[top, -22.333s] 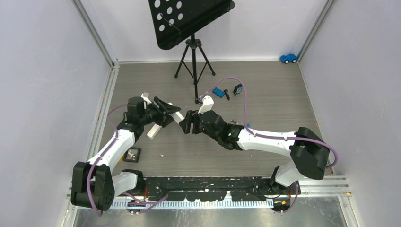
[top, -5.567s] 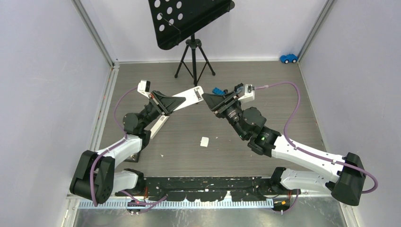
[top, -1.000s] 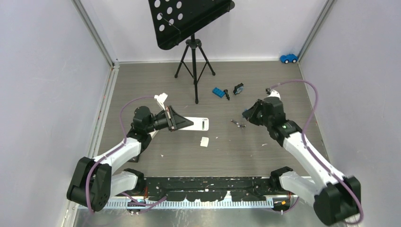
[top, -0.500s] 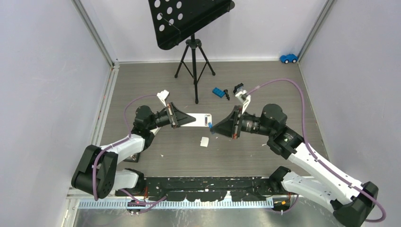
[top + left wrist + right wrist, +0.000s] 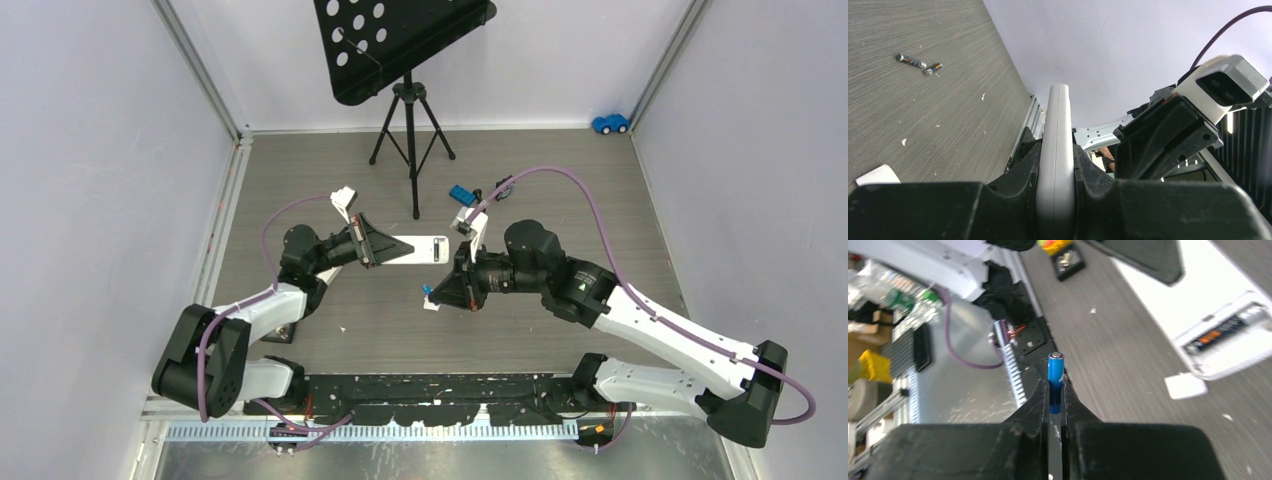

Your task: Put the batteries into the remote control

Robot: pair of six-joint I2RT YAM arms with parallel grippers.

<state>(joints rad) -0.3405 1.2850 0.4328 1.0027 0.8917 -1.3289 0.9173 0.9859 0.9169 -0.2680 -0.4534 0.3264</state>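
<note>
My left gripper is shut on the white remote control, which it holds level and pointing right. The left wrist view shows the remote edge-on between the jaws. The remote's open compartment faces up with one cell lying in it. My right gripper is shut on a blue battery that sticks out past its tips. It hovers just below the remote's right end. Two more batteries lie on the floor in the left wrist view; the right arm hides them in the top view.
A small white cover piece lies on the floor under the right gripper's tip. A music stand's tripod stands at the back, with a blue brick to its right. A blue toy car sits in the far right corner.
My right arm has swung left from the floor batteries to the middle with the blue battery, ending below the remote's end. The left gripper lifted the remote slightly.
</note>
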